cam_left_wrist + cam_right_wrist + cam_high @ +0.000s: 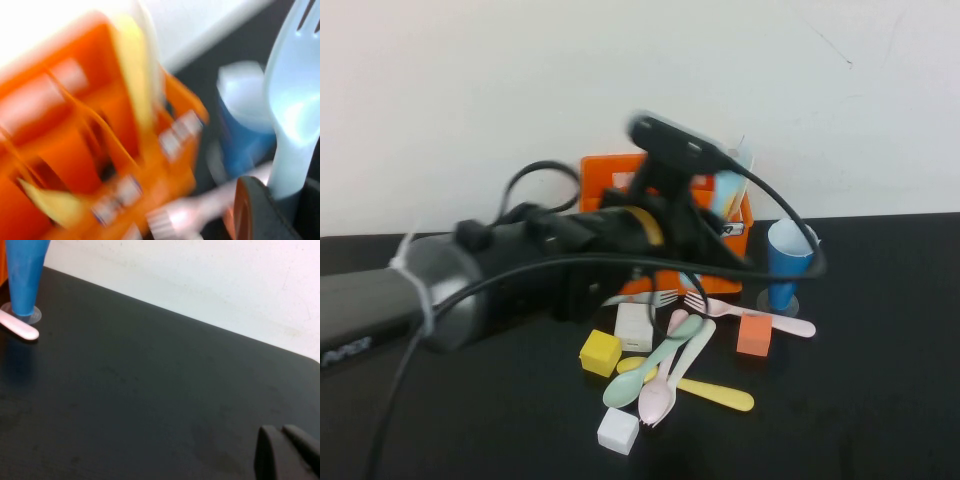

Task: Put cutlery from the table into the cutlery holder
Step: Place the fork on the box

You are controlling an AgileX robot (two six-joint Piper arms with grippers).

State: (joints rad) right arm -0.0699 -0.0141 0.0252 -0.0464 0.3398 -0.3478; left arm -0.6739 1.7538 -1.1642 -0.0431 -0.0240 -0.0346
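My left gripper hangs over the right end of the orange cutlery holder, shut on a light blue fork. In the left wrist view the fork stands up from the gripper, beside the holder, which has yellow cutlery in it. On the table lie a pink fork, a mint spoon, a pink spork, a yellow piece and a white fork. My right gripper is shut and empty well above bare table.
A blue cone cup stands right of the holder; it also shows in the right wrist view with the pink handle end. Yellow, white and orange blocks lie among the cutlery.
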